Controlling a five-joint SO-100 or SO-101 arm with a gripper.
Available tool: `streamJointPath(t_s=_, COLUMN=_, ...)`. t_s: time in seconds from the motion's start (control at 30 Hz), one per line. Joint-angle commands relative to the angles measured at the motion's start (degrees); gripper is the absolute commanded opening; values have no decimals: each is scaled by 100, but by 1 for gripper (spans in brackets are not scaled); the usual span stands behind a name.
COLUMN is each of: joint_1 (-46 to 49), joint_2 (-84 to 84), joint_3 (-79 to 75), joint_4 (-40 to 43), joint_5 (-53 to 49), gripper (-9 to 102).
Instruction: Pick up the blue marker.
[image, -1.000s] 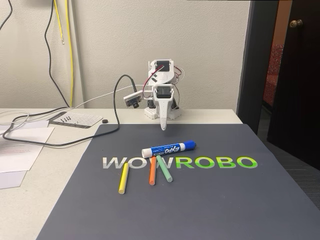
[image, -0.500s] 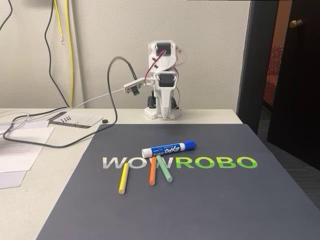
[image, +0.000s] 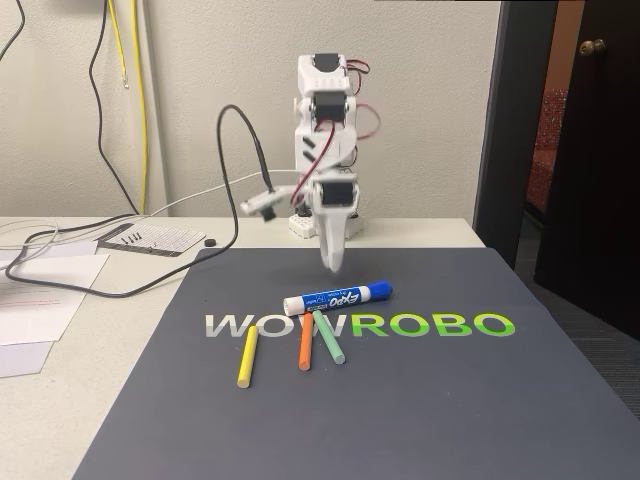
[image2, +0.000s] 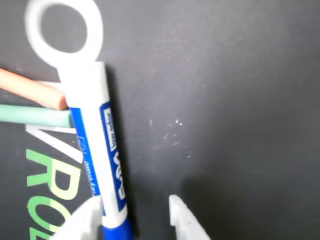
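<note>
The gripper (image: 333, 262) hung spread above bare mat (image: 420, 400) behind the marker (image: 337, 297), whose cap the wrist view cropped.

The fixed view is evenly and softly lit, with only faint shadows cast on the dark mat (image: 420, 400). The wrist view is dimmer and blurred throughout, with a soft shadow toward 6 o'clock.

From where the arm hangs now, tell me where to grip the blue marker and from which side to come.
Grip the blue marker on the labelled barrel, probably toward the blue cap, coming from above with the fingers across its width. It lies flat on the dark mat, and the orange stick and green stick butt against its white end. The gripper hangs just behind it.
</note>
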Motion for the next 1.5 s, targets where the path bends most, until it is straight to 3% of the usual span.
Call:
streamJointPath(t_s=0.0, joint_1=-105, joint_2=-255, joint_3=-501, joint_4=18, joint_5=-35, gripper=20)
streamJointPath(t_s=1.03, joint_1=-220, joint_2=-2215, joint_3=-2259, joint_4=879, joint_5=-158, gripper=19)
streamJointPath(t_s=1.47, joint_1=-272, joint_2=-2145, joint_3=-2312, joint_4=879, joint_5=-105, gripper=1)
